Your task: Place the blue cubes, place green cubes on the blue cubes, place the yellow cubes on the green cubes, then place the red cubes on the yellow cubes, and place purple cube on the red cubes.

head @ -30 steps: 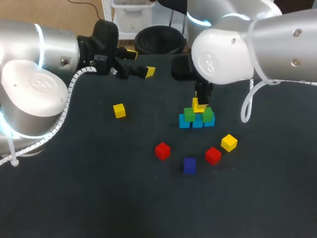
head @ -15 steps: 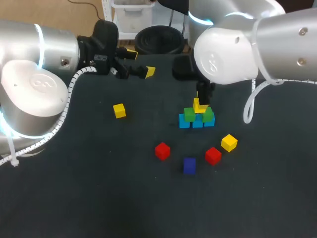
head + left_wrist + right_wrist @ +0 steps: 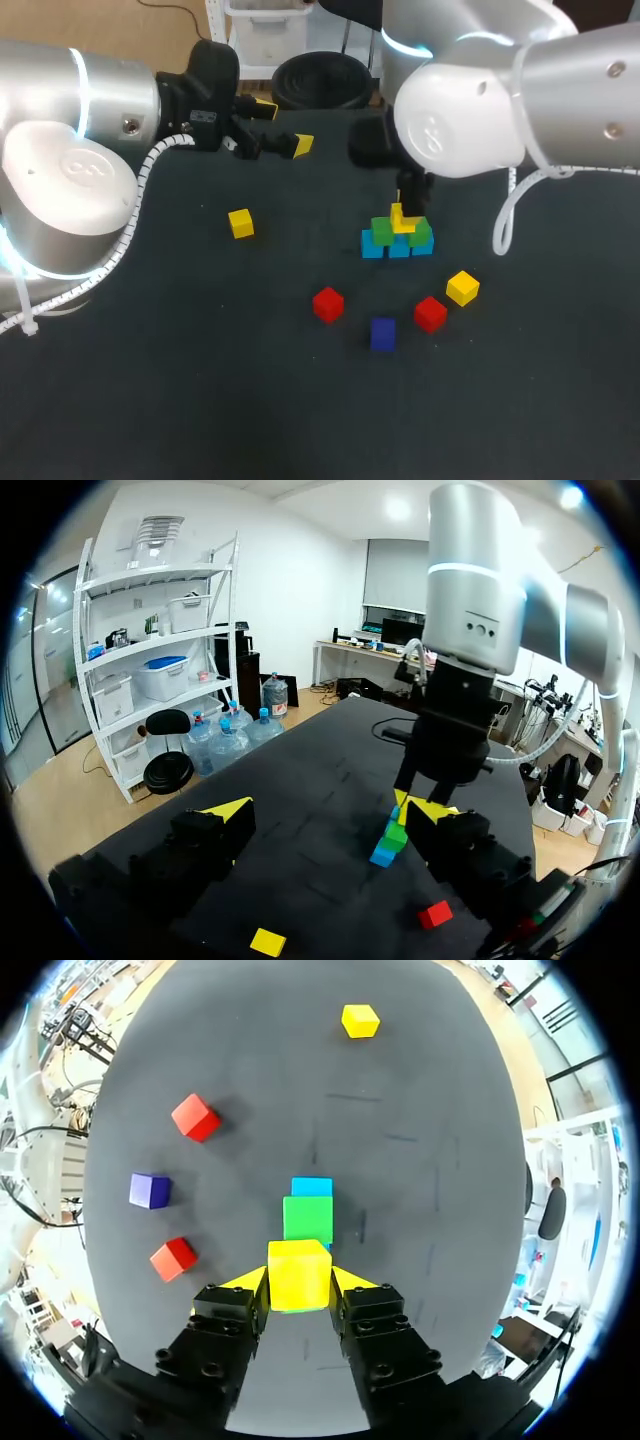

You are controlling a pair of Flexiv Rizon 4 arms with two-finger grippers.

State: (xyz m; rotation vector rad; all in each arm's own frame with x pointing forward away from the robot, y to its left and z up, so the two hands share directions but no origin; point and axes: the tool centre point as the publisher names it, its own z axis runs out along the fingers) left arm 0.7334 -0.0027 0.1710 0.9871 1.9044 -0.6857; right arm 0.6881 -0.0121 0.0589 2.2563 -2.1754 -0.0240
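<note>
blue row (image 3: 398, 247) is down w/ two green cubes (image 3: 383, 230) on it. our right gripper (image 3: 300, 1282), clamped on a yellow cube (image 3: 298, 1265), holds it just above the blue row's greens. our left gripper (image 3: 283, 127) hangs well behind the blue row, jaws apart, empty. loose near the blue row: 2 yellows (image 3: 462, 288), 2 reds (image 3: 328, 304), purple cube (image 3: 383, 333).

Partial stack.
You see a yellow cube (image 3: 403, 223) over green cubes (image 3: 381, 230) on blue cubes (image 3: 373, 247); purple cube (image 3: 382, 334) at 6 o'clock.

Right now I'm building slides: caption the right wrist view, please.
Right gripper holding a yellow cube at a green cube stacked on a blue cube.
</note>
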